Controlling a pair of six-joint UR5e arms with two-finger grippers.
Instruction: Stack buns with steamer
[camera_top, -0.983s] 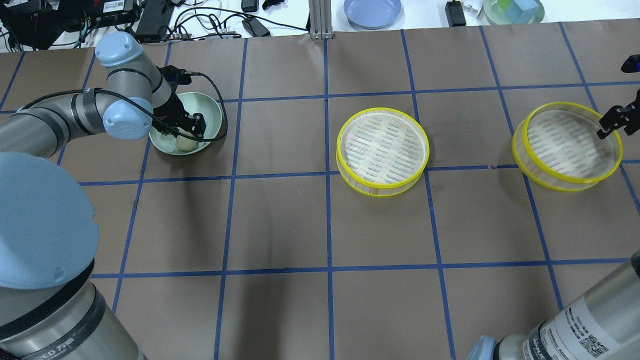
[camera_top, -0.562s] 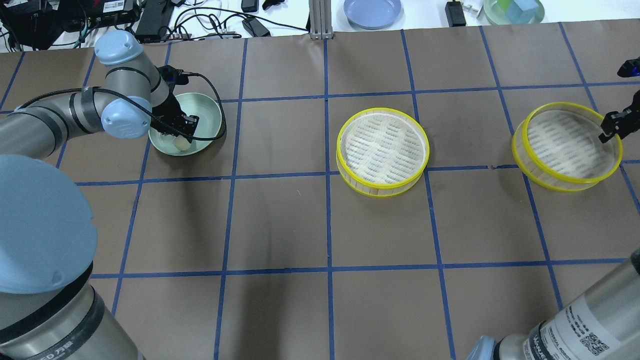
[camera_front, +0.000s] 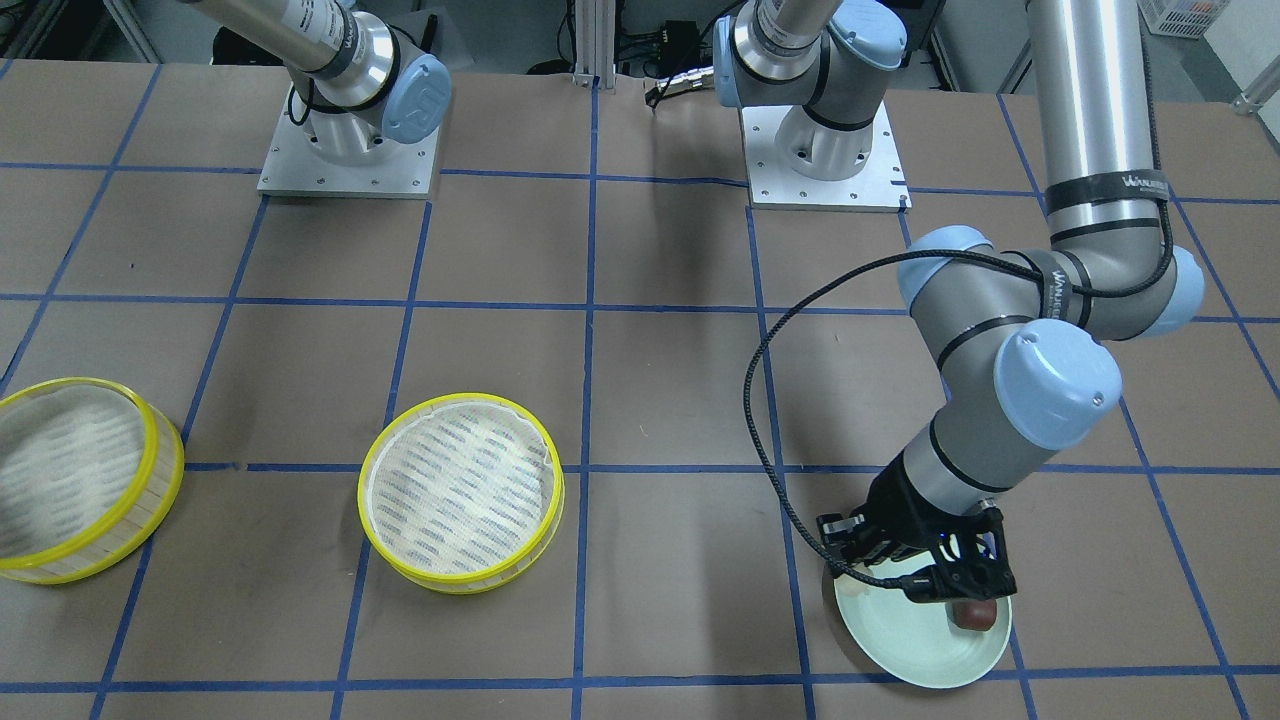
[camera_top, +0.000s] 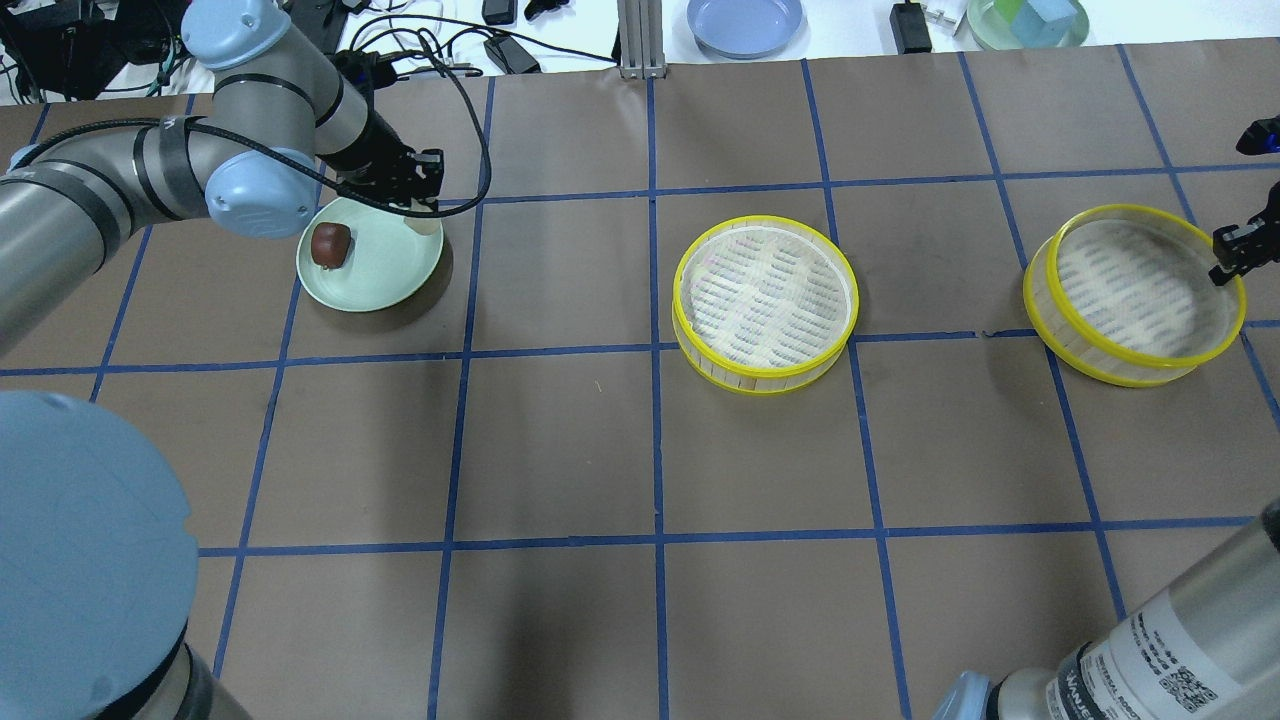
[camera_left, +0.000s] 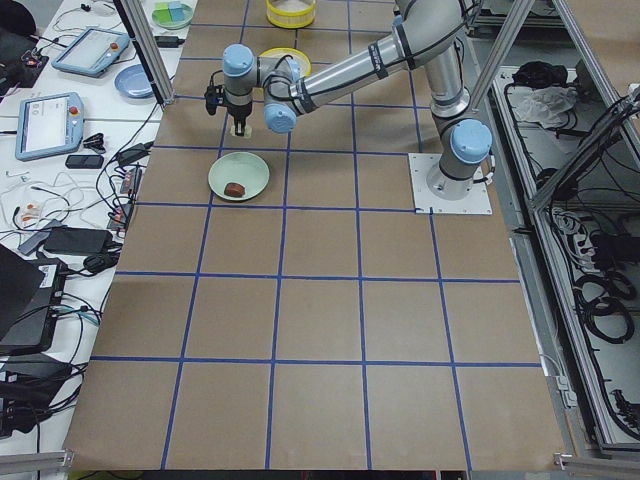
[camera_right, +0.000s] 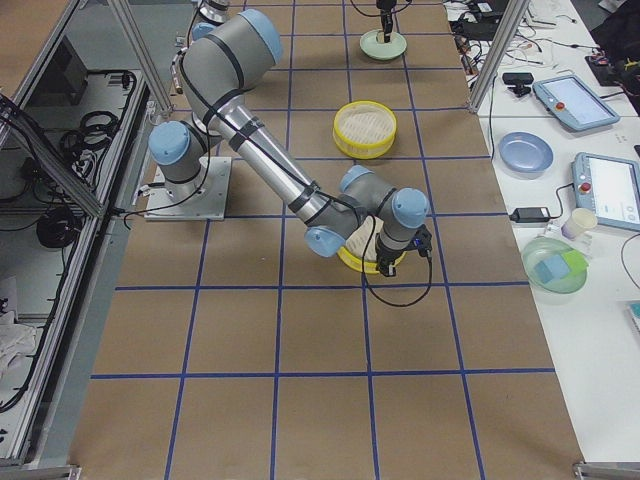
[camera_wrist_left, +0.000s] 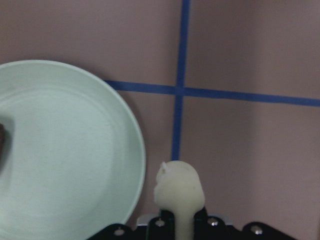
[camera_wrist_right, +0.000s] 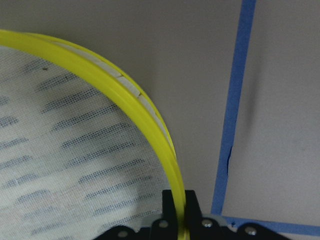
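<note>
My left gripper (camera_top: 424, 210) is shut on the cream-white bun (camera_wrist_left: 179, 187) and holds it just above the right edge of the pale green plate (camera_top: 385, 285). The dark reddish-brown bun (camera_top: 330, 245) lies on the plate's left side; it also shows in the front view (camera_front: 973, 613). One steamer tier (camera_top: 765, 305) stands empty at the table's middle. My right gripper (camera_top: 1222, 262) is shut on the yellow rim (camera_wrist_right: 150, 125) of the other steamer tier (camera_top: 1135, 295), at its far right side.
A blue plate (camera_top: 745, 22) and a green dish with blocks (camera_top: 1028, 22) sit on the white bench beyond the table's far edge, with cables and boxes (camera_top: 300, 40) at the far left. Blue tape lines cross the brown table.
My left gripper has risen out of the plate with the cream-white bun and moved right and farther away, which uncovers the brown bun. My right gripper has settled onto the right tier's rim.
</note>
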